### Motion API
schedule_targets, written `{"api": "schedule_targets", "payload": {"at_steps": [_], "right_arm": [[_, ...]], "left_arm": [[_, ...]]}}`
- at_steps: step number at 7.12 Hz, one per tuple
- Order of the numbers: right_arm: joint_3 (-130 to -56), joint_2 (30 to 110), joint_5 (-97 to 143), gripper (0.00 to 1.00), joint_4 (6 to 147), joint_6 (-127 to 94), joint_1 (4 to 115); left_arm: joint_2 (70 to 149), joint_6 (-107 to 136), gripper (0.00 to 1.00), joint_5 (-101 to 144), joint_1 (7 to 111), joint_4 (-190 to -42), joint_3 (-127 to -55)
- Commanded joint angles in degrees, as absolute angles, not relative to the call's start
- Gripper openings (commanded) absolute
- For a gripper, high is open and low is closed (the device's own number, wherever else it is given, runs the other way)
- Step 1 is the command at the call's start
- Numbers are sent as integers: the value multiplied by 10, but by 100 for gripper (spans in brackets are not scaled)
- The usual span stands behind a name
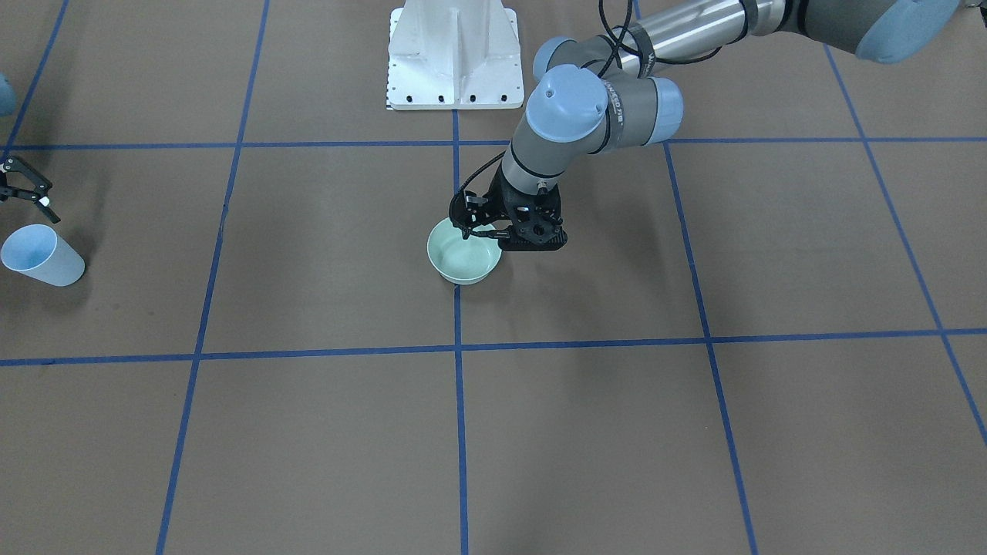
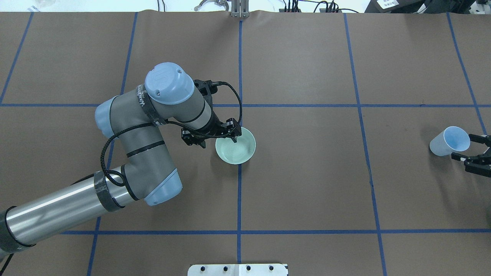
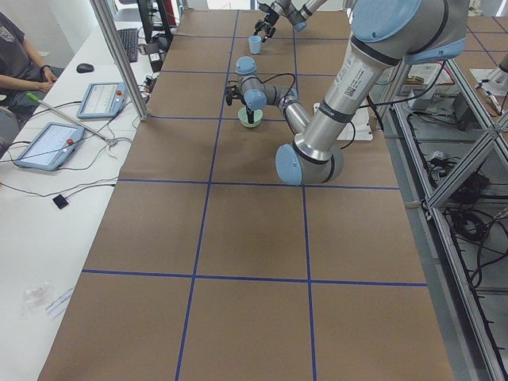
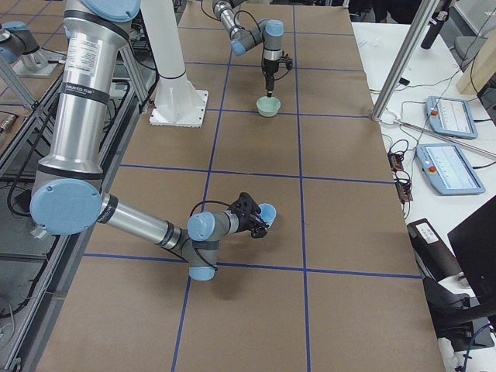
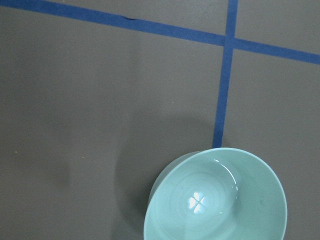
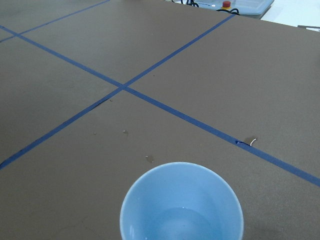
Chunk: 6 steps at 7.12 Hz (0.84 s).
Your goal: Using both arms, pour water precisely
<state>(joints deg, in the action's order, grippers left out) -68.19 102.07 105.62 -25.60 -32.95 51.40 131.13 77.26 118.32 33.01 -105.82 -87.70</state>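
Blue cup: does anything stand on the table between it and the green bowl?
Nothing visible does. Between the blue cup and the green bowl there is only bare brown table, crossed by flat blue tape lines.

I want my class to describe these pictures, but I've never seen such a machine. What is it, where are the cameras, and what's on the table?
These are two jointed robot arms, the left arm and right arm, at a brown table marked with blue tape. Four pictures come from fixed cameras: above, opposite, and each table end; two come from cameras on the wrists. The left gripper hangs open over the rim of a pale green bowl. The right gripper is open beside an upright blue cup holding a little water. Nothing is gripped yet.
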Motion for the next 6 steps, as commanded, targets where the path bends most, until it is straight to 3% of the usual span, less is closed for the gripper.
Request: {"api": "schedule_targets", "payload": {"at_steps": [1,6], "right_arm": [[-672,1011,1040,98,-266,-337,505],[-659,984,1019,96,-265,-334,483]], "left_arm": [[1311,773,100,1185,332,-1058,-877],[1310,773,100,1185,333,-1058,-880]]}}
